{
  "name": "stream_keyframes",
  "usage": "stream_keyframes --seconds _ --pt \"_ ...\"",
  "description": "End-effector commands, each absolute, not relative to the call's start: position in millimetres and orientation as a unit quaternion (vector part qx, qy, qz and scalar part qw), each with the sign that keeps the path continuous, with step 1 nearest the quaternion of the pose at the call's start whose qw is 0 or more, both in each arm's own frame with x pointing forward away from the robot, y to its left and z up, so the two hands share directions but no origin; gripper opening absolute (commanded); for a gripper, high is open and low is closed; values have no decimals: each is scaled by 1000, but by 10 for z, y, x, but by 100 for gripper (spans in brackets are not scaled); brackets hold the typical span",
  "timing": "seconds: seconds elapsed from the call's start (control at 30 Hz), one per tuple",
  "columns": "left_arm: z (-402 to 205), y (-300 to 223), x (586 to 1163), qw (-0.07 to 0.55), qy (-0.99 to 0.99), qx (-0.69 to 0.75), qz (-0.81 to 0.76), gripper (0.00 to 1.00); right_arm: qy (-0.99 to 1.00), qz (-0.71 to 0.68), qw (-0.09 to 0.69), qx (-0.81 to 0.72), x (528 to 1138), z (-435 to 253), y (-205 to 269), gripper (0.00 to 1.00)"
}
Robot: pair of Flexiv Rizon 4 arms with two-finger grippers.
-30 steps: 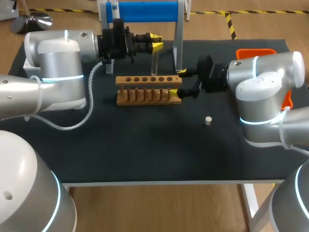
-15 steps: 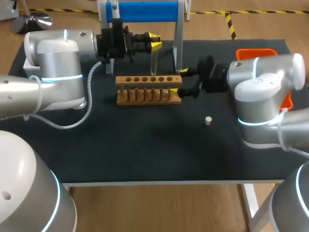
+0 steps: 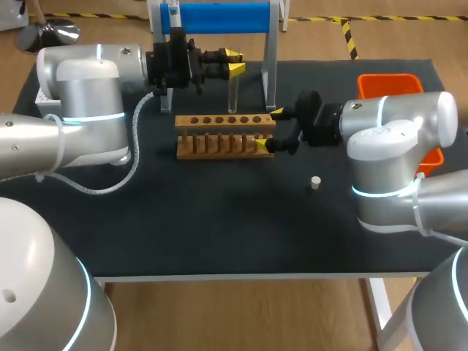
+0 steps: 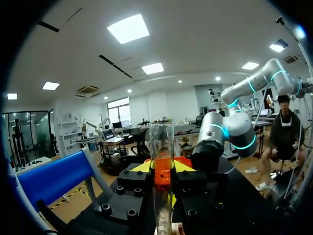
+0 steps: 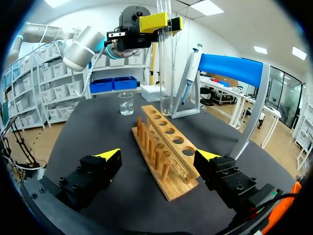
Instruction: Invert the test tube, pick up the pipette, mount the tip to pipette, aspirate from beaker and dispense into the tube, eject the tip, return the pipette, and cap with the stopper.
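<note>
Sliding leftward, my right gripper [image 3: 269, 128], fingers spread, is now straddling the wooden rack [image 3: 219, 121] mid-frame, likely to brace it. My left gripper [image 3: 235, 61] is clamping the test tube [image 3: 234, 95] upright, upper centre.

Black table [image 3: 219, 234] is carrying a wooden rack [image 3: 225, 136] mid-back, w/ a small stopper [image 3: 316, 183] lying nearer front-right. An orange bin [image 3: 387, 84] is sitting at the rt edge, a blue-topped stand [image 3: 271, 66] standing behind the rack, and a beaker [image 5: 126, 104] standing past the rack's far end.

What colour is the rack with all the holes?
Light brown wood. The rack shows best in the right wrist view.
</note>
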State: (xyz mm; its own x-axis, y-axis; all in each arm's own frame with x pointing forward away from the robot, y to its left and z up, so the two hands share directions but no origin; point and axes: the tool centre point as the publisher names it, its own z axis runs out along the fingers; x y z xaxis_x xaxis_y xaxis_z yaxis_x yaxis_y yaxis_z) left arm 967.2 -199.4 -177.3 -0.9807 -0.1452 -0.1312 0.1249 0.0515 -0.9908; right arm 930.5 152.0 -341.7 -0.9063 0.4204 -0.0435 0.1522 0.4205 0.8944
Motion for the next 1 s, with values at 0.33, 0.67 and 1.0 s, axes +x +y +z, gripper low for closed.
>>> stream_keyframes --seconds 0.33,0.67,1.0 --pt "-1831 -1999 9700 97 716 -7 -691 0 833 509 131 173 9312 -3442 1538 100" --pt "-1899 -2013 9713 96 716 -5 -691 0 833 509 131 173 9312 -3442 1538 100" --pt "-1952 -2021 9704 95 717 1 -690 0 833 509 131 173 9312 -3442 1538 100"
